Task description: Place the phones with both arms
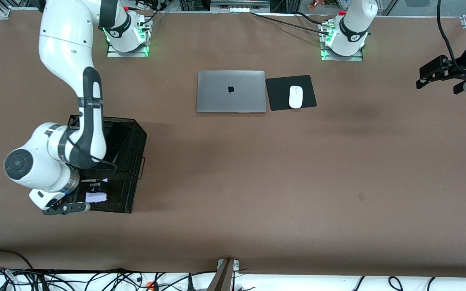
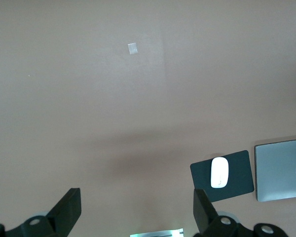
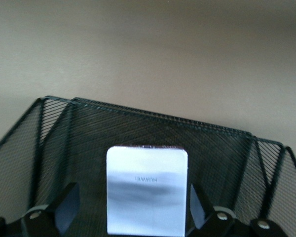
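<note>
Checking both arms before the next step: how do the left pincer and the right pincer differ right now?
The left pincer hangs over bare table at its own arm's end; the right pincer is at the black mesh rack. Nothing lies between the left's fingers; the pale phone stands between the right's. Both are open.

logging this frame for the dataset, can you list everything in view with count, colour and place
mesh rack: one, black, right arm's end of the table
phone: one, pale lilac-white, standing in the rack between the right gripper's open fingers
laptop: one, grey, closed, mid-table near the bases
mouse pad: one, black, beside the laptop
mouse: one, white, on the pad
table: one, brown
right gripper: black, open, in the rack
left gripper: black, open, waiting over the table's left-arm end
</note>
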Tool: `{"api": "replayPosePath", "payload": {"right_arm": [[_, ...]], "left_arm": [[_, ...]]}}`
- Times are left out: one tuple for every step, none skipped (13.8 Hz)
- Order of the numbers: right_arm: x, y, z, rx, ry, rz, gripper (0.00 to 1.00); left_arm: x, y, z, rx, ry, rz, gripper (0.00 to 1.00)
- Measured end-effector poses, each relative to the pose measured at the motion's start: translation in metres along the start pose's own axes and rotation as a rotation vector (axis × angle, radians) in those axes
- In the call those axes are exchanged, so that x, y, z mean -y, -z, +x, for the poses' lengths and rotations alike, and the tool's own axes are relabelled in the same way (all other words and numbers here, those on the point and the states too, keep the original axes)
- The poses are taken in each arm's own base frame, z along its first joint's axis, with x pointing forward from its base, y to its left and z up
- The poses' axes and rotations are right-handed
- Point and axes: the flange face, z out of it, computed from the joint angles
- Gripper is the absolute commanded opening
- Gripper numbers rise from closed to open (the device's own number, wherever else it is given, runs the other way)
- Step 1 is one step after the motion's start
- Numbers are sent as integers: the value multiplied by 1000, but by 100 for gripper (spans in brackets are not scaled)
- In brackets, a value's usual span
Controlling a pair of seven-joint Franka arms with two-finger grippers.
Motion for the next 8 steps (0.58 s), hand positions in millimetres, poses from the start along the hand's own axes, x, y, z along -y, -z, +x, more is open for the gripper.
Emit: {"api": "replayPosePath", "payload": {"right_arm": [[-4,21,-3,33,-4,16,99],[-9,45,-7,65,-11,35,99],[-14,70,-13,91,-18,57,99],[-16,98,-21,113,-30,87,99],[-16,123,-31,136,-45,117,99],[-15,145,-41,162,-55,145,99],[-14,164,-51,191,-69,160,99],[-11,179,-60,215,-84,153,99]], "left_arm": [[0,0,0,0,0,0,100],[0,0,0,0,0,0,100],[0,0,0,1,0,0,100],[0,0,0,3,0,0,100],[0,0,0,4,0,0,100],[0,0,0,4,0,0,100],[0,0,-1,4,0,0,100],[0,0,-1,4,0,0,100]]}}
